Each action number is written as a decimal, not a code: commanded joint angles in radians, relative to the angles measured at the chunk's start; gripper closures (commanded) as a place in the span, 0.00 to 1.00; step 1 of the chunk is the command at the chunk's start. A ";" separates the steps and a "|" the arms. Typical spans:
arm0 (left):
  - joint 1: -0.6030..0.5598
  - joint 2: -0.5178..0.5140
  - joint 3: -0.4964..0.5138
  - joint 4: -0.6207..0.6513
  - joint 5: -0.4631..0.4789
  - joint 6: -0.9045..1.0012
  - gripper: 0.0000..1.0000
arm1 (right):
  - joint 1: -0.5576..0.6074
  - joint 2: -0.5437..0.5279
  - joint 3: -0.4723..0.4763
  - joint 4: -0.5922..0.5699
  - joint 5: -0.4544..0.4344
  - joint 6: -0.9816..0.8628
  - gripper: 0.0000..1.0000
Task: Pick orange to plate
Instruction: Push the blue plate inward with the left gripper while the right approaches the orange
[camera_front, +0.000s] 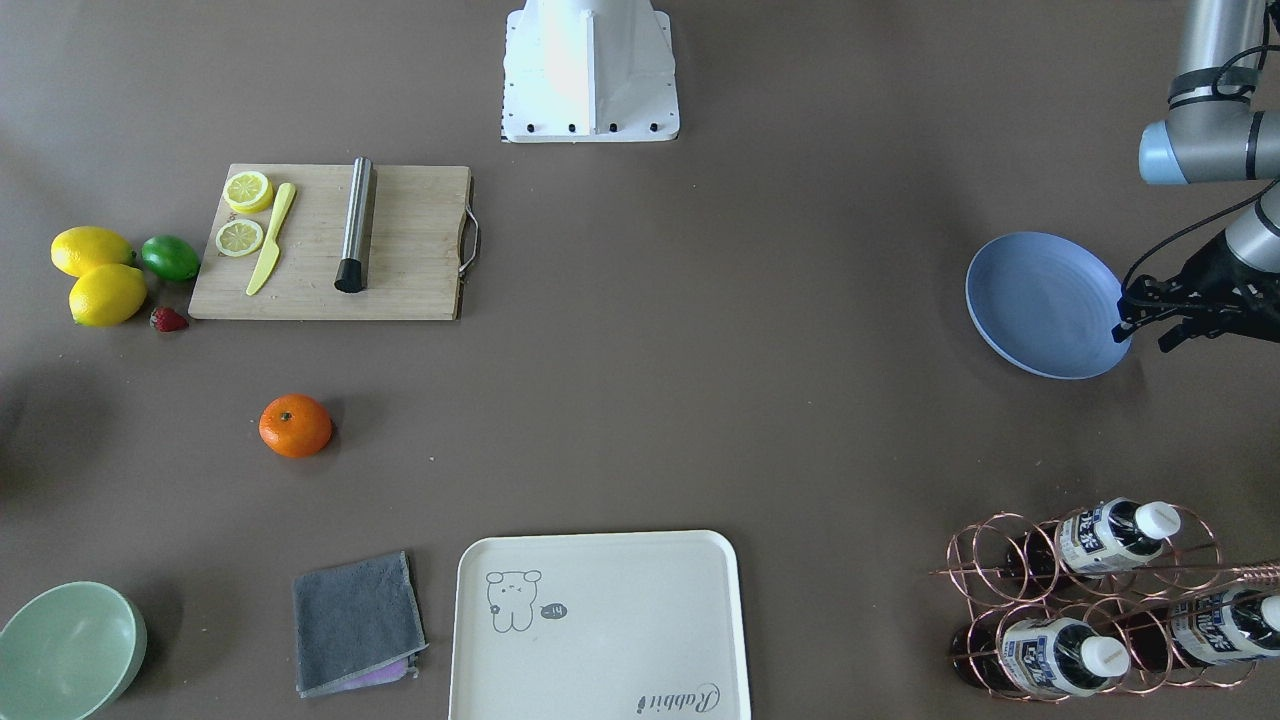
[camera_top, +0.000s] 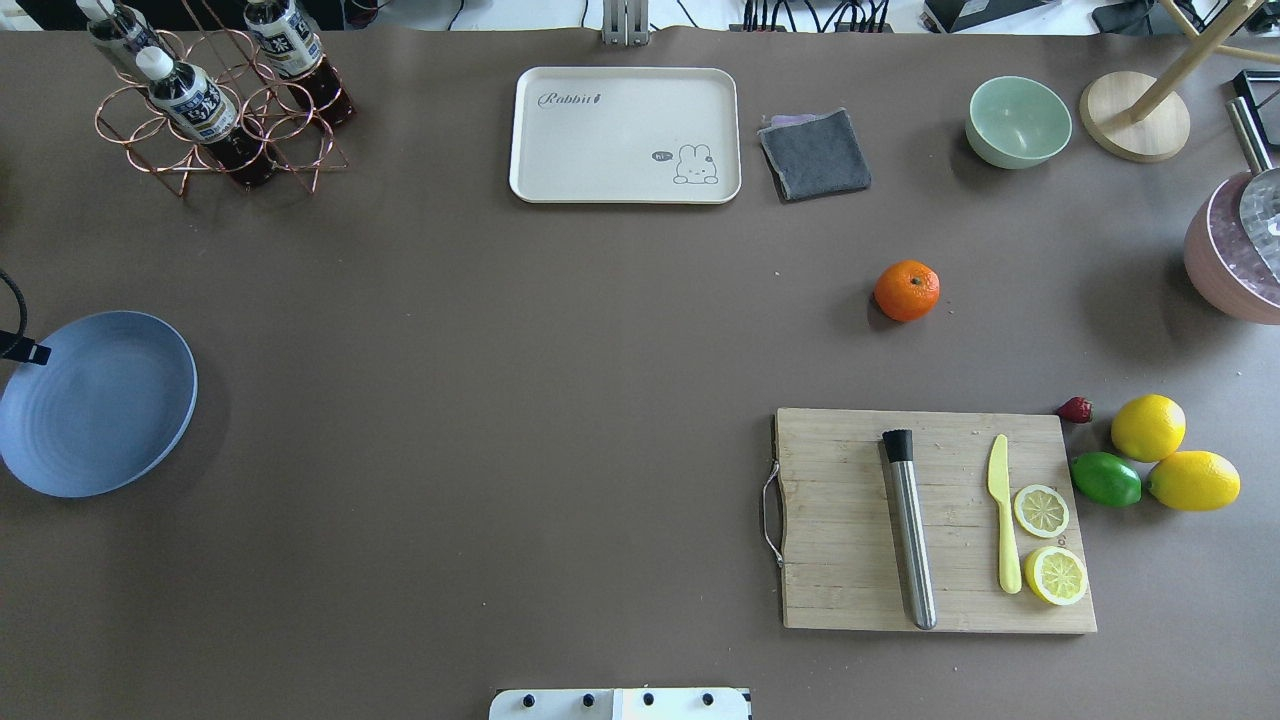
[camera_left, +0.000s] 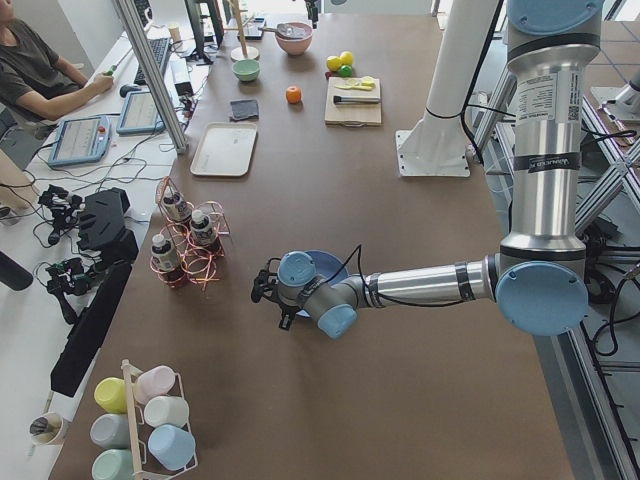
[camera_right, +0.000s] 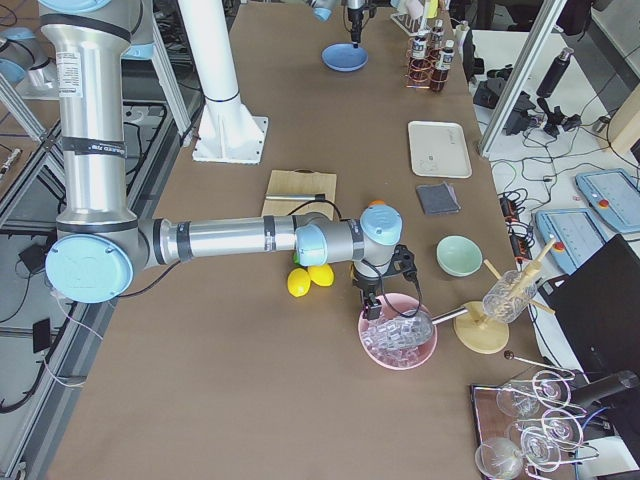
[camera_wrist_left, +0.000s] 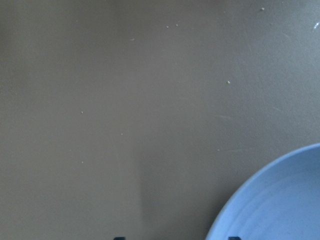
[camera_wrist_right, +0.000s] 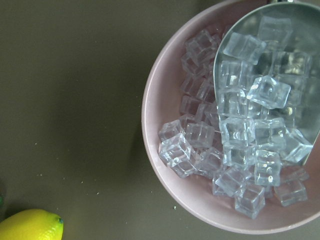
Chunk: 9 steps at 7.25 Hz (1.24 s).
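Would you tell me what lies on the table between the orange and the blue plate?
Nothing: in the overhead view the table between the orange and the plate is bare; the tray and cutting board lie off to either side.

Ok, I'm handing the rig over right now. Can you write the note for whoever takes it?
Left gripper: jaws apart, empty, at the outer rim of the plate.
Right gripper: above the pink bowl of ice cubes. Cannot tell whether it is open or shut.
Orange: on the bare table on the robot's right side, between the cutting board and the grey cloth, with nothing touching it.
Plate: empty, on the robot's far left.
Done: nothing.
Left: grasp the orange, carry it across the table and set it on the plate. The right arm looks nearer to it.
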 joint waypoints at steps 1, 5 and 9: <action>0.001 0.021 -0.001 -0.036 -0.039 -0.002 0.42 | 0.000 0.000 0.000 0.000 0.001 0.000 0.00; 0.001 0.021 -0.025 -0.029 -0.065 -0.002 1.00 | 0.000 0.011 0.008 0.000 0.002 0.012 0.00; 0.057 -0.105 -0.248 0.058 -0.136 -0.445 1.00 | -0.127 0.233 -0.003 0.001 0.034 0.412 0.00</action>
